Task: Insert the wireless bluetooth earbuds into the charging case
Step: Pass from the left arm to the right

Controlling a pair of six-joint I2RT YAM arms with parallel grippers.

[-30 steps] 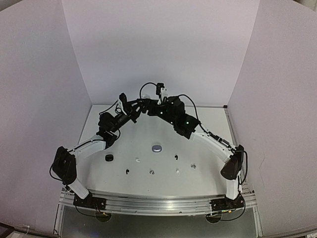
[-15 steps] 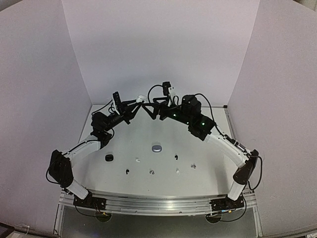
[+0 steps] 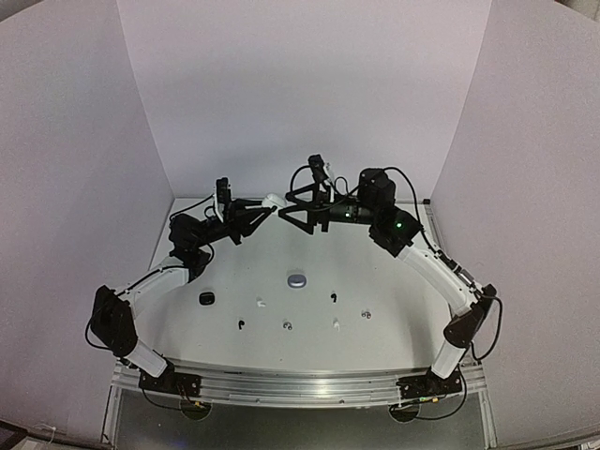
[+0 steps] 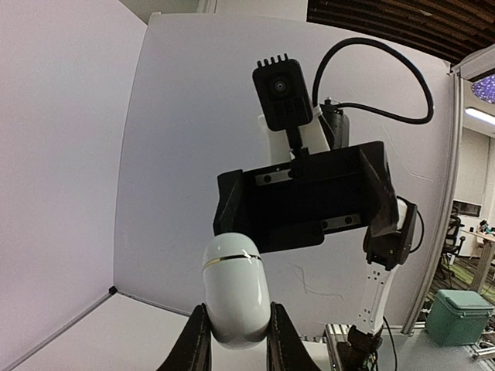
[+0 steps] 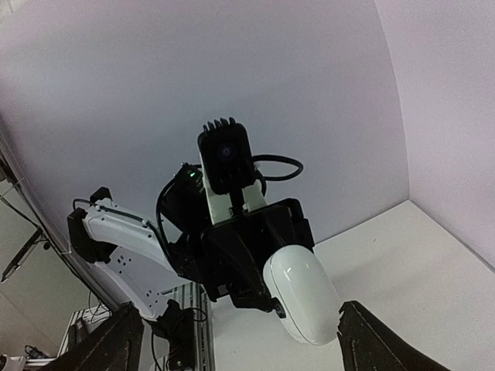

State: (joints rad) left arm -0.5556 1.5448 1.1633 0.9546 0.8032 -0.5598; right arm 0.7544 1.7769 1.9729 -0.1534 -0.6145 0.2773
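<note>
Left wrist: left gripper [image 4: 236, 340] clenched on the white charging case [image 4: 236, 290], seam line near its top; right gripper [image 5: 244, 344] facing it, released, jaws wide, above the far edge of the bench [image 3: 394, 281]

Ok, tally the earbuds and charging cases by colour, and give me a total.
Black earbuds: 2
White earbuds: 2
Grey earbuds: 2
White charging case: 1
Grey charging case: 1
Black charging case: 1
Total: 9

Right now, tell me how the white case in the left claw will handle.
Likely slippery: the white case looks glossy and rounded. Probably rigid: undented in the left claw. Its seam hints a lid might open.
</note>
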